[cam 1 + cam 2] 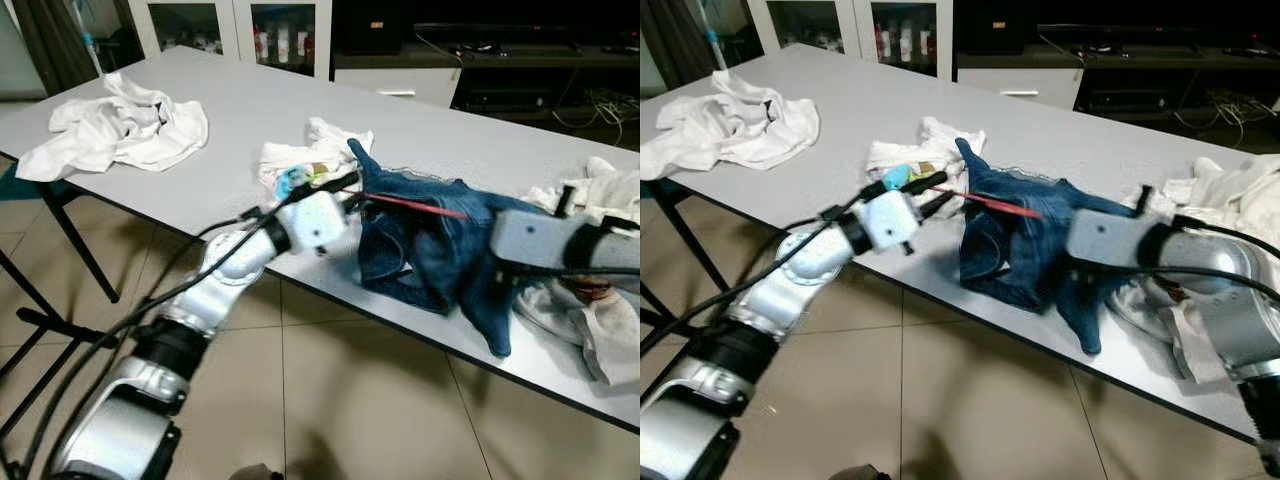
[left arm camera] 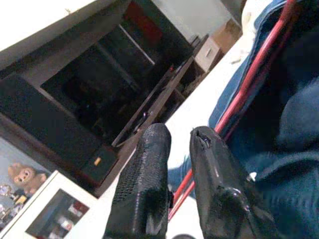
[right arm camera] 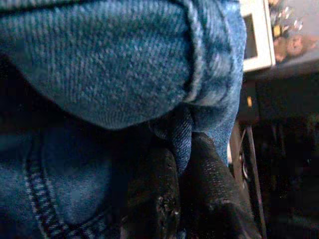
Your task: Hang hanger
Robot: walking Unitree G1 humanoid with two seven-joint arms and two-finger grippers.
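Near the table's front edge, the red hanger is pinched by the left gripper while denim is clamped by the right gripper, seemingly to thread it.

The bench runs from upper left to lower right of the frame. A heap of cloth lies on it at upper left. At centre, jeans hang just inside its near edge, a hanger across them. More laundry lies at right. Cabinets stand behind.
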